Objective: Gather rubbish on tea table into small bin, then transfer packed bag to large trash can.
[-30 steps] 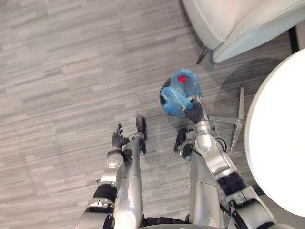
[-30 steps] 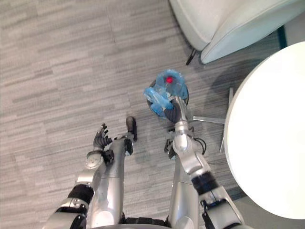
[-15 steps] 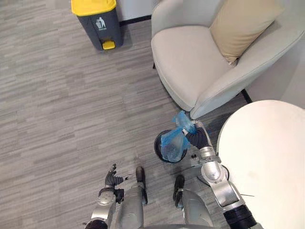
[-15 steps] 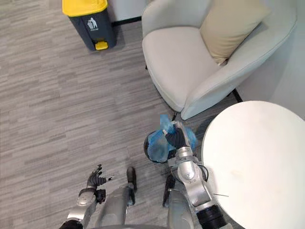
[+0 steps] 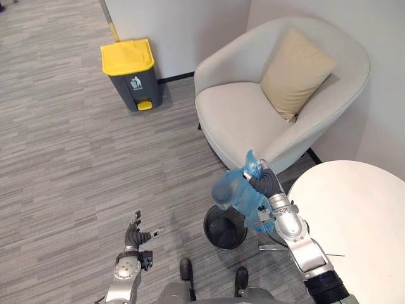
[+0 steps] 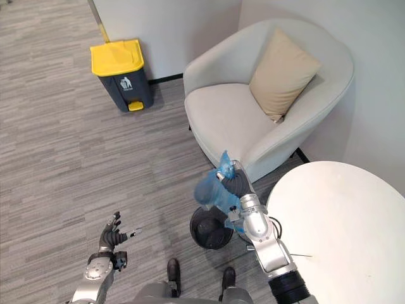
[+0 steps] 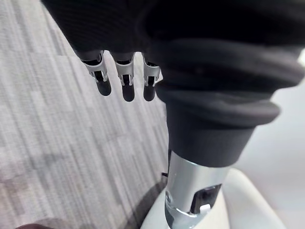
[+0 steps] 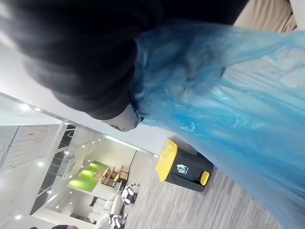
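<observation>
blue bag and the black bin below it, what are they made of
The blue bag: thin plastic film, it seems; translucent, glossy, crinkled where the right hand bunches it. The black bin: rigid, dull black, likely plastic or metal; the look leaves it open.

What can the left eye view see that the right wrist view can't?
The left eye view adds the small black bin on the floor, the round white table, and the left hand, open with its fingers spread. The right wrist view adds a far-off bright room with ceiling lights and a green patch. Both share the blue bag, held up by the right hand, and the grey trash can with its yellow lid.
</observation>
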You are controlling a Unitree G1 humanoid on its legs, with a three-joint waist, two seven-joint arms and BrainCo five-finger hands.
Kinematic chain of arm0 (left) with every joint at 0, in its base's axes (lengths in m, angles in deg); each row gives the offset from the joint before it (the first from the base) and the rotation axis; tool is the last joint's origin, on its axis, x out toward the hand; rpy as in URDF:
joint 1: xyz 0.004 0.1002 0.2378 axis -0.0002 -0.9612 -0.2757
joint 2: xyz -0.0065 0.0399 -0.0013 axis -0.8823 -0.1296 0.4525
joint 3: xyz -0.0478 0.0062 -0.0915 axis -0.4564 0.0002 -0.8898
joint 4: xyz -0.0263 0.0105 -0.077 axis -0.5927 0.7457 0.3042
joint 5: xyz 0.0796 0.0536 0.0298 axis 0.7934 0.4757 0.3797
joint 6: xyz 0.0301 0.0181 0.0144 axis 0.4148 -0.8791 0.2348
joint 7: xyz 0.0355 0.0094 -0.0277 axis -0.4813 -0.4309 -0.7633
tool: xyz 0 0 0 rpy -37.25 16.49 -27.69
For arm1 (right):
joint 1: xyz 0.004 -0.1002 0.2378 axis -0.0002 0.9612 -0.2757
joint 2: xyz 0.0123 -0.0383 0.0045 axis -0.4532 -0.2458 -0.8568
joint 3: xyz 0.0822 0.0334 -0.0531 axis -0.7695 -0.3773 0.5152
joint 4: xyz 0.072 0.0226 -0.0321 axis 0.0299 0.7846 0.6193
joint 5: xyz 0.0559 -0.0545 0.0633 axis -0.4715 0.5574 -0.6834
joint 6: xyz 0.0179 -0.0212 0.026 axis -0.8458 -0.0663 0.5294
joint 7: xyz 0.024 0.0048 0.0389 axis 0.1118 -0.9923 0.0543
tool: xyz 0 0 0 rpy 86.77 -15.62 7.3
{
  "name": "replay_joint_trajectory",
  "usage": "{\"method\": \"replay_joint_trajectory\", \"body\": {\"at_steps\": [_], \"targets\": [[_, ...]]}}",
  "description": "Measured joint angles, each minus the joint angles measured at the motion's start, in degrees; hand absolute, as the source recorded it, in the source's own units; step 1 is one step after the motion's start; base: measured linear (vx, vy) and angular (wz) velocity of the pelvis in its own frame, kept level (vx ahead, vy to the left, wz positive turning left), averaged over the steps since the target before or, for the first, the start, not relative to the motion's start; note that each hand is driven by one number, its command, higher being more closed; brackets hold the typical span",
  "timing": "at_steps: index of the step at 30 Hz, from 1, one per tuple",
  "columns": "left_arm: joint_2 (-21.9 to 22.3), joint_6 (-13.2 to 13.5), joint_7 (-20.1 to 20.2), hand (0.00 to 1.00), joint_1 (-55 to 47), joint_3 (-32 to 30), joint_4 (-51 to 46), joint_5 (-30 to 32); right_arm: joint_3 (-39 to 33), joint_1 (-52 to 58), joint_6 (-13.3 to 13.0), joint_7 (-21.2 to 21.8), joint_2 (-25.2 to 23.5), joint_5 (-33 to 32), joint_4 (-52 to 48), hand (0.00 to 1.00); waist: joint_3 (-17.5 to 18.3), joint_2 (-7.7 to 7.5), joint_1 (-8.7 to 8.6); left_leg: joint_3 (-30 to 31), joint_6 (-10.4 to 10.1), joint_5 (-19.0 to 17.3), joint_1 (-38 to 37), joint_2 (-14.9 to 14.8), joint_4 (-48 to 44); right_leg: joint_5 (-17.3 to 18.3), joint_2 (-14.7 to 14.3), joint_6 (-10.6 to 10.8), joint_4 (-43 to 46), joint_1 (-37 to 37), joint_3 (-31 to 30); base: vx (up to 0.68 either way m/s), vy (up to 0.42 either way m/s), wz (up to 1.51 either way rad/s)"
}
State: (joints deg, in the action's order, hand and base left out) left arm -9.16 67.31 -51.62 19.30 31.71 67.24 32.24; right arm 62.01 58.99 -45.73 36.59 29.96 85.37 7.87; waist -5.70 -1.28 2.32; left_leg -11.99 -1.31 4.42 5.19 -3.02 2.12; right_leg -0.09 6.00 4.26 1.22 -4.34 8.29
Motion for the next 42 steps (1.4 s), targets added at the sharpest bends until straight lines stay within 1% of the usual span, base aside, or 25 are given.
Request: {"method": "replay_joint_trajectory", "body": {"at_steps": [2, 4, 7, 8, 9, 11, 13, 17, 19, 22, 23, 24, 26, 30, 32, 35, 39, 42], "targets": [[-1.5, 0.8, 0.4, 0.00, 0.1, 1.0, -4.0, -0.4, 0.2, -2.0, -0.7, 1.1, 1.8, -2.1, -0.1, 1.00, 1.1, 0.16, -0.01, -0.1, 0.0, 0.0, -0.4, 0.0, 0.7, -0.6, 0.0, 0.2, -1.0, 0.4, -0.3, -0.01, 0.021, -0.07], [-2.1, 1.8, 1.0, 0.00, 0.4, 1.2, -7.3, -0.5, 1.0, -4.1, -0.7, 1.5, 3.4, -3.8, -0.1, 1.00, 1.2, 0.30, -0.05, -0.1, -0.1, 0.1, -1.2, 0.1, 1.3, -1.2, 0.0, 0.1, -2.1, 1.2, -0.6, 0.00, 0.011, -0.07], [-4.0, 2.2, 1.5, 0.00, 1.5, 2.8, -11.7, -0.5, 2.4, -6.2, -1.5, 2.9, 5.2, -5.4, -0.3, 1.00, 1.3, 0.33, -0.01, 0.0, 0.0, 0.3, -2.1, 0.6, 1.9, -1.3, 0.0, 0.2, -2.5, 2.2, -0.5, 0.00, 0.000, 0.00], [-4.0, 2.3, 1.5, 0.00, 1.5, 2.8, -12.7, -0.5, 2.4, -6.5, -1.6, 3.2, 5.3, -5.8, -0.5, 1.00, 1.5, 0.37, -0.01, 0.0, 0.0, 0.3, -2.2, 0.7, 2.0, -1.3, 0.1, 0.2, -2.6, 2.2, -0.5, 0.00, 0.000, 0.00], [-4.0, 2.9, 1.6, 0.00, 1.6, 3.1, -14.5, -0.5, 2.5, -7.3, -1.6, 3.6, 5.9, -6.5, -1.1, 1.00, 1.9, 0.59, -0.03, 0.0, 0.1, 0.5, -2.2, 0.8, 2.1, -1.3, 0.2, 0.2, -2.6, 2.2, -0.5, 0.03, 0.026, 0.00], [-4.1, 3.4, 2.5, 0.00, 1.8, 3.6, -16.3, -1.0, 3.2, -8.5, -1.8, 3.7, 7.2, -7.9, -2.1, 1.00, 2.5, 0.95, -0.03, 0.1, 0.2, 0.5, -2.5, 1.0, 2.3, -1.3, 0.3, 0.2, -2.6, 2.3, -0.6, 0.03, 0.017, -0.01], [-5.8, 3.9, 3.5, 0.00, 3.3, 5.9, -17.2, -1.8, 4.9, -10.3, -2.8, 4.8, 8.5, -9.3, -2.4, 1.00, 3.4, 1.20, -0.04, 0.3, 0.2, 0.8, -3.2, 1.1, 3.2, -1.3, 0.2, 0.2, -2.6, 2.7, -0.5, 0.01, 0.006, 0.02], [-7.9, 4.5, 5.3, 0.00, 5.8, 9.1, -19.6, -2.4, 6.9, -12.6, -3.0, 5.4, 9.0, -11.0, -2.4, 1.00, 3.7, 1.13, -0.09, 0.4, 0.2, 0.9, -3.7, 1.1, 3.2, -1.3, 0.2, 0.2, -2.5, 3.2, -0.6, -0.01, 0.003, 0.01], [-8.8, 4.7, 5.4, 0.00, 7.2, 11.5, -21.1, -2.4, 9.0, -14.0, -3.0, 6.1, 9.9, -11.7, -2.4, 1.00, 3.8, 1.10, -0.15, 0.3, 0.2, 1.1, -3.9, 1.1, 3.3, -1.3, 0.3, 0.2, -2.3, 3.2, -0.8, -0.05, 0.011, -0.01], [-9.0, 4.7, 5.9, 0.00, 8.0, 14.1, -22.3, -2.4, 10.2, -14.7, -3.0, 6.1, 9.7, -12.0, -2.5, 1.00, 4.2, 1.07, -0.22, 0.3, 0.2, 1.2, -3.9, 1.1, 3.3, -1.3, 0.3, 0.2, -2.3, 3.2, -0.8, -0.01, 0.003, 0.00], [-9.0, 4.7, 5.9, 0.00, 8.0, 14.1, -22.3, -2.4, 10.2, -14.8, -3.0, 6.1, 9.7, -12.0, -2.5, 1.00, 4.2, 1.07, -0.22, 0.3, 0.2, 1.2, -3.9, 1.1, 3.3, -1.3, 0.2, 0.2, -2.3, 3.2, -0.8, 0.00, 0.000, 0.00], [-9.0, 5.0, 6.4, 0.00, 8.5, 16.2, -22.6, -2.4, 11.3, -15.0, -3.0, 6.1, 9.7, -12.2, -2.5, 1.00, 4.8, 1.04, -0.19, 0.3, 0.2, 1.2, -3.9, 1.1, 3.3, -1.3, 0.2, 0.2, -2.3, 3.2, -0.8, 0.00, 0.000, 0.00], [-9.1, 5.1, 6.5, 0.00, 9.5, 18.7, -22.9, -2.4, 12.7, -16.2, -3.0, 6.1, 9.6, -12.4, -2.5, 1.00, 5.1, 1.05, -0.25, 0.3, 0.2, 1.3, -3.9, 1.1, 3.3, -1.3, 0.2, 0.2, -2.3, 3.2, -0.9, 0.00, 0.000, 0.00], [-9.0, 5.2, 6.6, 0.00, 11.9, 22.7, -23.3, -2.3, 14.3, -18.6, -3.0, 6.1, 8.8, -13.9, -2.6, 1.00, 5.2, 1.00, -0.24, 0.3, 0.2, 1.4, -3.9, 1.1, 3.3, -1.3, 0.2, 0.2, -2.2, 3.2, -0.9, 0.00, 0.000, 0.00], [-8.8, 5.2, 6.7, 0.00, 12.9, 24.7, -23.5, -2.2, 16.1, -20.1, -3.0, 6.5, 7.6, -14.9, -2.7, 1.00, 5.4, 0.95, -0.44, 0.3, 0.2, 1.4, -4.0, 1.1, 3.3, -1.3, 0.2, 0.2, -2.2, 3.2, -0.9, 0.00, 0.000, 0.00], [-8.2, 5.2, 6.8, 0.00, 13.6, 26.1, -23.5, -2.1, 18.0, -21.2, -3.0, 7.2, 6.2, -15.7, -2.7, 1.00, 5.8, 0.88, -0.63, 0.3, 0.2, 1.4, -4.0, 1.1, 3.3, -1.3, 0.2, 0.2, -2.3, 3.2, -1.0, 0.00, 0.000, 0.00], [-7.7, 5.2, 6.8, 0.00, 14.6, 27.2, -23.5, -1.9, 18.2, -21.7, -3.0, 7.3, 3.6, -17.2, -2.7, 1.00, 6.1, 0.71, -1.07, 0.3, 0.3, 1.5, -4.0, 1.1, 3.3, -1.3, 0.2, 0.2, -2.2, 3.2, -1.0, 0.00, 0.000, 0.00], [-6.8, 5.1, 6.4, 0.00, 14.7, 27.3, -22.8, 0.3, 19.9, -22.5, -2.9, 7.3, 3.2, -17.8, -2.7, 1.00, 6.2, 0.51, -1.42, 0.3, 0.2, 1.6, -4.1, 1.1, 3.3, -1.3, 0.2, 0.2, -2.1, 3.1, -1.0, 0.00, 0.000, 0.00]]}}
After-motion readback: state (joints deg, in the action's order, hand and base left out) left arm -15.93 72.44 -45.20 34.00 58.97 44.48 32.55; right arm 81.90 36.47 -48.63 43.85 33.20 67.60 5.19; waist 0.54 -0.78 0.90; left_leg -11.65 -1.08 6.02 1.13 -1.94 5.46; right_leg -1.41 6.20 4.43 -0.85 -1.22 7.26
